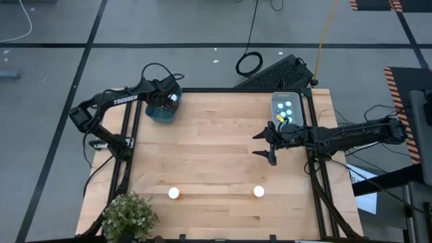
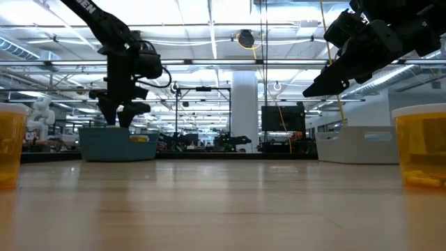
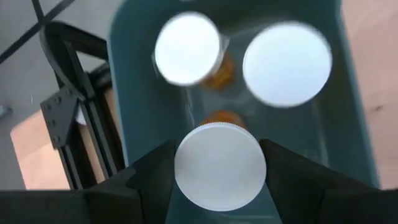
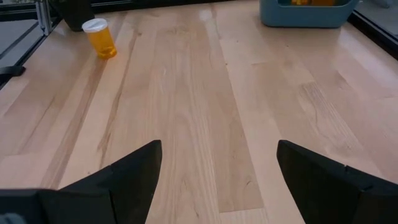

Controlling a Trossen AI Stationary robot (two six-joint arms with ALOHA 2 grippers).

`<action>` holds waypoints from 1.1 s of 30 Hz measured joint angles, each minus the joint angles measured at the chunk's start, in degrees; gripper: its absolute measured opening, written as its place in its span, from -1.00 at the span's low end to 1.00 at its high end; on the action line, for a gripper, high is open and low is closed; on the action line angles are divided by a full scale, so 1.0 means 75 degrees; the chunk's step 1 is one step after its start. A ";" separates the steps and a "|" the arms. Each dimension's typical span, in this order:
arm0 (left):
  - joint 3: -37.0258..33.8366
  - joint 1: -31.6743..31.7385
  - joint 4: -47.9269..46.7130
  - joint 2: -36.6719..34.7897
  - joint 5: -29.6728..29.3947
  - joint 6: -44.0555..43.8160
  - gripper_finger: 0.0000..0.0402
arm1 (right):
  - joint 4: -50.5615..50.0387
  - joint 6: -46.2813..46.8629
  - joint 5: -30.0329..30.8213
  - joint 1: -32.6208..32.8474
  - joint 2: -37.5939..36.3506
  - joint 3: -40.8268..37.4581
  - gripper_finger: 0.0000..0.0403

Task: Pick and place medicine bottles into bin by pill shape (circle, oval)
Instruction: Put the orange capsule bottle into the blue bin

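I read "TROSSEN" on the left arm [image 1: 125, 100]. Left gripper [image 3: 221, 177] clenches a white-capped bottle [image 3: 220, 174] over the blue bin [image 1: 162, 110] at the tabletop's [image 1: 216, 158] far-left corner. Right gripper [image 1: 268, 143] spread, empty, beside the white bin [image 1: 286, 106]. Two bottles [image 1: 173, 193] stand near the front edge; wide bare centre.

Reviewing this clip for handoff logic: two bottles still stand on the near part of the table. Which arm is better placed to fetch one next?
Right, probably. The right gripper hangs open and empty above the table, nearer the bottle. The left gripper is over the blue bin, shut on a white-capped bottle.
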 joint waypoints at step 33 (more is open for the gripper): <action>0.0355 -0.0439 0.0035 -0.0336 -0.0276 0.0111 0.46 | -0.0120 0.0289 -0.0029 0.0000 0.0001 0.0000 0.55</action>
